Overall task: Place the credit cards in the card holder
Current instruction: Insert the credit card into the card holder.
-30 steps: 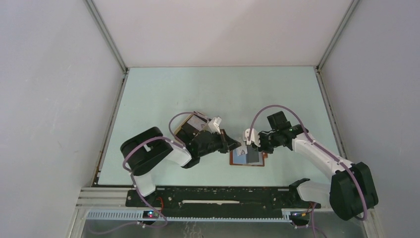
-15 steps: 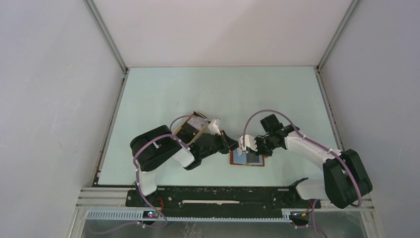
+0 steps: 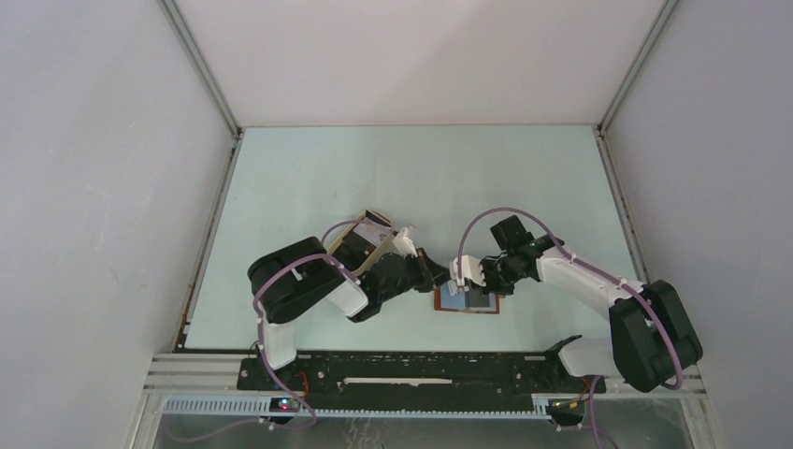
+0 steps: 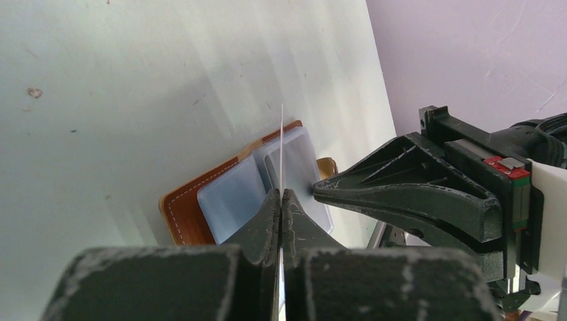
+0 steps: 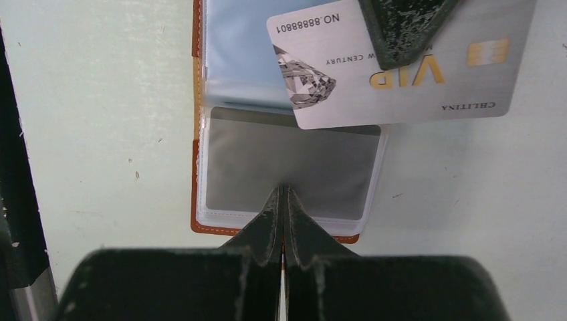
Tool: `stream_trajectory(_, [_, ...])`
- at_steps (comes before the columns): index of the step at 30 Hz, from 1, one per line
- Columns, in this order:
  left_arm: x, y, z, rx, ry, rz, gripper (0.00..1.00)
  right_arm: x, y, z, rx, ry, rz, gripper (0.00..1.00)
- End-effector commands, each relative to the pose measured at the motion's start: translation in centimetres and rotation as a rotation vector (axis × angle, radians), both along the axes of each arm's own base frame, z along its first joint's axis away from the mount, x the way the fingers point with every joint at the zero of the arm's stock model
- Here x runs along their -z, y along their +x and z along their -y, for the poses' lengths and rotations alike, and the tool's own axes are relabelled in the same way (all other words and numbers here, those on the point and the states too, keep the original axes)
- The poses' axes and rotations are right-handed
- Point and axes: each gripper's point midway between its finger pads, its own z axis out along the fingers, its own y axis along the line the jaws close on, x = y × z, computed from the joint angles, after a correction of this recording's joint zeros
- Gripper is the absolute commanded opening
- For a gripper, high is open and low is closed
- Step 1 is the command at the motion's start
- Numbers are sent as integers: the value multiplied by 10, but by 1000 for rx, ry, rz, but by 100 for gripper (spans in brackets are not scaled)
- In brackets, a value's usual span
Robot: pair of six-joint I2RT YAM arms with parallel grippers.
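Note:
The card holder [image 3: 470, 303] lies open on the table, reddish-brown with clear inner sleeves [image 5: 214, 229]. A grey card [image 5: 287, 160] sits in its nearer sleeve. My left gripper [image 4: 282, 192] is shut on a silver credit card [image 5: 348, 93] marked VIP, which hangs over the holder's far sleeve. That card shows edge-on in the left wrist view [image 4: 282, 147]. My right gripper [image 5: 283, 188] is shut with nothing in it, its tips resting on the near sleeve. From above, the left gripper [image 3: 439, 277] and the right gripper [image 3: 473, 286] meet over the holder.
A tan-rimmed tray [image 3: 367, 230] with grey things in it sits behind the left arm, partly hidden. A black rail [image 3: 421, 370] runs along the near table edge. White walls close in both sides and the back.
Over the second, the left gripper barely moved and the right gripper came down onto the card holder. In the last half second almost nothing has moved.

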Motion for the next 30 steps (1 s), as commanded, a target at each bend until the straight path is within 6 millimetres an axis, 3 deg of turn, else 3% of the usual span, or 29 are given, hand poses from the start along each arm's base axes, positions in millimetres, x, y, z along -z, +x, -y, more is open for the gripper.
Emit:
stream_trajectory(1, [5,-3,0,-10,19,-8,0,10,-7,9,-18,-61,-28,0])
stream_trajectory(13, [11,-3,-9,-37,84,-7,0,10,-10,8,-24,-60,-34,0])
stream_trajectory(30, [15,-8,-7,-20,136,-6,0,10,-12,8,-31,-63,-40,0])
